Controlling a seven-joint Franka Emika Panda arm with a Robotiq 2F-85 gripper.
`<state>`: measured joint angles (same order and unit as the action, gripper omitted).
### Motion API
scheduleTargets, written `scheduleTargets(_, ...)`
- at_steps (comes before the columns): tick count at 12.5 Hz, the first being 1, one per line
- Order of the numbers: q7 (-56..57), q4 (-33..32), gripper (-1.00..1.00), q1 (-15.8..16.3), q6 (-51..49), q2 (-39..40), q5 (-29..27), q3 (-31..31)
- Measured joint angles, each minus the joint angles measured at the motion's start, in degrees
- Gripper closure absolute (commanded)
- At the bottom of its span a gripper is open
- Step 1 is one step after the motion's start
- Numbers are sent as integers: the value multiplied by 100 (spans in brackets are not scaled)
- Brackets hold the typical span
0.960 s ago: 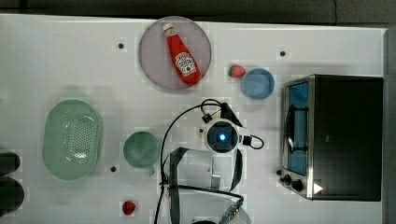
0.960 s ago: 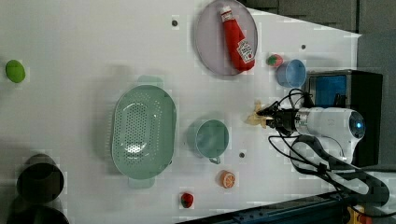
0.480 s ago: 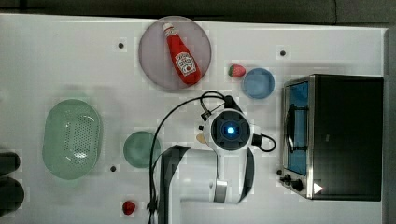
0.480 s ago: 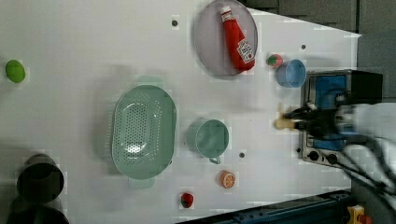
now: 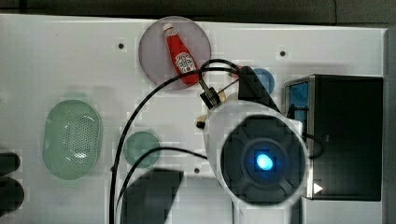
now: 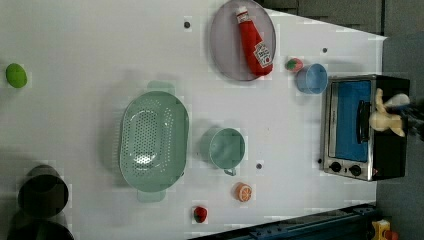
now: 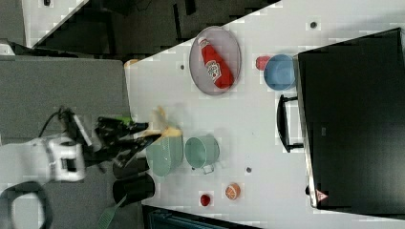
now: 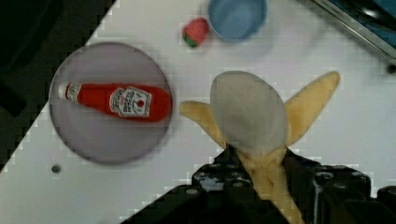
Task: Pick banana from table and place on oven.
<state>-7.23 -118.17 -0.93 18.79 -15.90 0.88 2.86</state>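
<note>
Pale-yellow banana (image 8: 254, 126), partly peeled, sits clamped at its lower end between the black fingers of the gripper (image 8: 261, 175); cream flesh faces the wrist camera, two peel strips splay out to either side. Jaws narrow, closed on the fruit. Banana is off the table (image 8: 140, 186), carried in the air.

Left view: banana (image 6: 384, 119) appears over the oven (image 6: 367, 127), to the right of the blue-tinted glass door and its handle, at roughly 3 o'clock in the frame. Height above the oven cannot be judged from here.

Right view: gripper (image 7: 145, 136) reaches in from 9 o'clock with the banana (image 7: 165, 128) at its tip, seen against the table edge and the green colander (image 7: 165, 153).

Top view: the arm's wrist housing with its blue light covers the centre; a scrap of peel (image 5: 219, 97) shows at its 11 o'clock edge.

Farther out on the table, wrist view: grey plate (image 8: 93, 140) carrying a red ketchup bottle (image 8: 116, 100) lying flat, at 9 o'clock of the banana. Beyond, at 12 o'clock, a blue bowl (image 8: 237, 17) with a strawberry (image 8: 196, 31) just beside it.

Left view also shows a green cup (image 6: 226, 148), an orange slice (image 6: 244, 192) and a lime (image 6: 16, 75) at the far 9 o'clock edge.
</note>
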Motion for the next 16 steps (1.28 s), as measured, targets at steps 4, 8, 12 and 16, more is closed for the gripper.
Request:
scheduleTargets(4,133,795,48,18,-420,380,281,530)
scheduleTargets(8,1410,1505,48,-12,-517,1467,337,1580)
scheduleTargets(12,2619,1393,48,-311,292,2143,390,2663)
scheduleTargets(16,3745,1371,48,-601,709,2760,10,3522)
